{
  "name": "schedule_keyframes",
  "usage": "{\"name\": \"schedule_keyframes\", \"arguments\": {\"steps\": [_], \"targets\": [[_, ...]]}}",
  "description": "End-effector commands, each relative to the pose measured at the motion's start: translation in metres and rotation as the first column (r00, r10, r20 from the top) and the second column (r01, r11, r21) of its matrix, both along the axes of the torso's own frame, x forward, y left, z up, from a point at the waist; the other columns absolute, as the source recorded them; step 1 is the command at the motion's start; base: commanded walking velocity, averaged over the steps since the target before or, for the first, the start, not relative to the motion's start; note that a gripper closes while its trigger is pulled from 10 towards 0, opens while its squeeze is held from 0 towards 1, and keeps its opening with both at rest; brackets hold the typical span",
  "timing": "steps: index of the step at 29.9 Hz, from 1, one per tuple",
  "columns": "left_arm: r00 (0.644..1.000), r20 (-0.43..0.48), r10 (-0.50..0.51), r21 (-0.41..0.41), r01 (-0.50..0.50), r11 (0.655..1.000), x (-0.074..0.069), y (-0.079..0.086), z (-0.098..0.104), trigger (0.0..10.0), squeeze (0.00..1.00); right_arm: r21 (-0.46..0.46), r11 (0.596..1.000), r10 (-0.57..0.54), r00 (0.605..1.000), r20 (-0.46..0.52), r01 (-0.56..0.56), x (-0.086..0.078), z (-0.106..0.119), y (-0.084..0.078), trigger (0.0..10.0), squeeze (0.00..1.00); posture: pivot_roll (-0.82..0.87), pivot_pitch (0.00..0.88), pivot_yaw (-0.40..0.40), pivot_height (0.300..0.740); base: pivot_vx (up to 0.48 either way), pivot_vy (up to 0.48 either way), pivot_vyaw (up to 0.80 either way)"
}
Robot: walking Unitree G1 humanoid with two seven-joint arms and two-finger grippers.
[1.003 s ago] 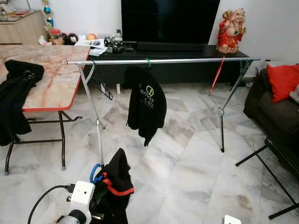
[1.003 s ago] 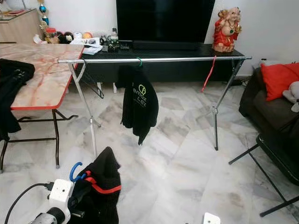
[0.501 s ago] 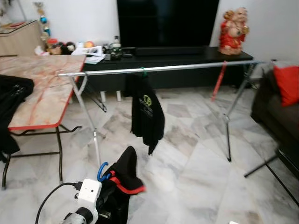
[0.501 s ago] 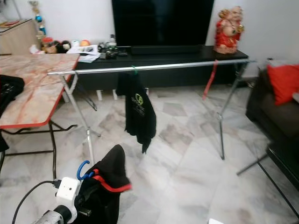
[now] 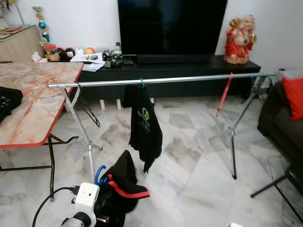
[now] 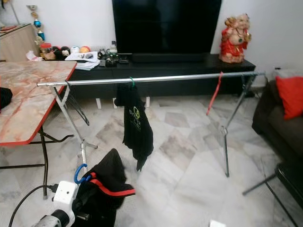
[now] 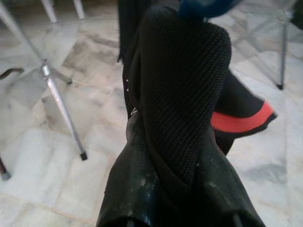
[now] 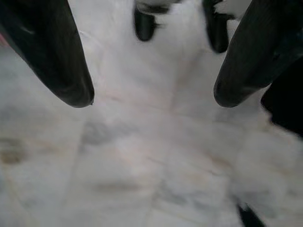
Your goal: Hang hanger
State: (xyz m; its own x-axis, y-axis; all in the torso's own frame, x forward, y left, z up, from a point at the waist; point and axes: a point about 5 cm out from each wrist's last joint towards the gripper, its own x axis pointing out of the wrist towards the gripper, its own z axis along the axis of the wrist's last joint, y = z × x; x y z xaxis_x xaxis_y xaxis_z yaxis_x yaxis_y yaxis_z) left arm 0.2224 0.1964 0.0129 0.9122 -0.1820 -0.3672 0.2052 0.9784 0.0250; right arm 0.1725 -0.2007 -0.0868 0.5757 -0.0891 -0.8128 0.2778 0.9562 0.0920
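Observation:
My left gripper [image 5: 105, 202] is low at the front left, shut on a blue hanger [image 5: 99, 174] that carries a black garment with red trim [image 5: 124, 187]. The cloth drapes over its fingers in the left wrist view [image 7: 180, 94]. Ahead runs a silver clothes rail [image 5: 189, 79] on folding legs. On the rail hang a black printed shirt [image 5: 144, 127] on a green hook, a red hanger [image 5: 223, 94] towards the right end, and a black wire hanger [image 5: 85, 106] at the left end. My right gripper [image 8: 151, 97] is open above the marble floor.
A marble-topped table with a red edge [image 5: 33, 113] stands on the left, with a dark garment [image 5: 7, 100] on it. Behind the rail are a black TV console [image 5: 180, 64] and a red statue [image 5: 239, 33]. A dark sofa with a red cushion [image 5: 294, 92] and black stand legs [image 5: 277, 187] are on the right.
The whole picture has shifted, so the camera has moved: the rail sits lower and the table further left. My left gripper still holds the hanger and garment low in front.

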Motion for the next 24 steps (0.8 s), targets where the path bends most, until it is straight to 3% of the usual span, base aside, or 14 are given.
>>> {"name": "schedule_keyframes", "arguments": {"steps": [1, 16, 24], "targets": [[1.000, 0.025, 0.015, -0.002, -0.015, 1.000, 0.0038, 0.0029, 0.0063, 10.0, 0.00, -0.002, 1.000, 0.015, 1.000, 0.002, -0.015, 0.0016, 0.0005, 0.0014, 10.0, 0.00, 0.11, 0.000, -0.024, 0.740, 0.390, 0.000, 0.00], [1.000, 0.022, 0.016, 0.006, -0.016, 1.000, 0.0028, 0.0019, 0.0069, 10.0, 0.00, 0.007, 1.000, 0.008, 1.000, 0.011, -0.008, 0.0022, 0.0008, 0.0018, 10.0, 0.00, 0.11, 0.000, -0.024, 0.740, 0.390, 0.000, 0.72], [0.999, 0.024, 0.036, 0.025, -0.037, 0.999, 0.0049, 0.0043, 0.0071, 10.0, 0.00, 0.007, 1.000, -0.014, 1.000, 0.001, 0.014, -0.0003, 0.0005, -0.0042, 10.0, 0.00, 0.11, 0.000, -0.026, 0.740, 0.031, 0.000, 0.00]]}}
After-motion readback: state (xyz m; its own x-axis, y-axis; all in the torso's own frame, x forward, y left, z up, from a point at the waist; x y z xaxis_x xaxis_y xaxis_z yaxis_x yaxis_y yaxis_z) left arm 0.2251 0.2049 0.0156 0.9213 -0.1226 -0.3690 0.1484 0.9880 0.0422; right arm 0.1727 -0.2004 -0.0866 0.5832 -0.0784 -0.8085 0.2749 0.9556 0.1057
